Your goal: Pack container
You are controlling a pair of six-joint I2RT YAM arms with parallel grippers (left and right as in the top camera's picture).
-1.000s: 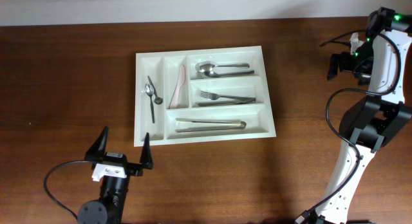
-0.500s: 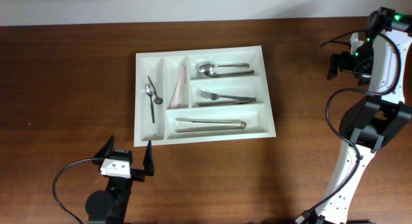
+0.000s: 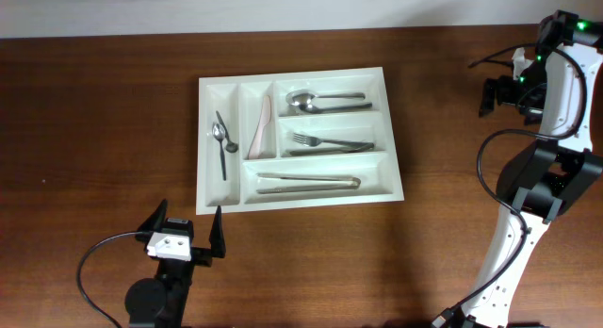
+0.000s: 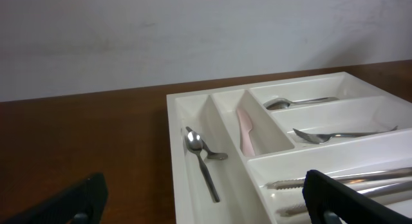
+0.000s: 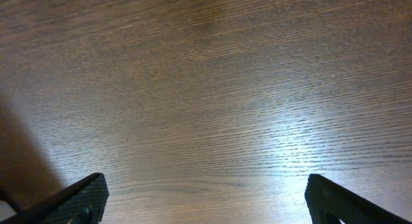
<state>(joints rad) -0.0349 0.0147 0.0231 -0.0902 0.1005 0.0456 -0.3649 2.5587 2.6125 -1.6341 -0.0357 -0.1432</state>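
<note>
L gripper (image 3: 186, 221) sits near side of container (image 3: 389, 130), jaws wide apart, empty. R gripper (image 5: 206, 205) far right, jaws apart too.

We are holding our left claw (image 3: 190, 215) wide open and empty, its fingers pointing away from our base. Our right arm (image 3: 556, 83) is reaching out over the table's right side, its right claw (image 5: 205, 199) spread wide, gripping nothing.
</note>
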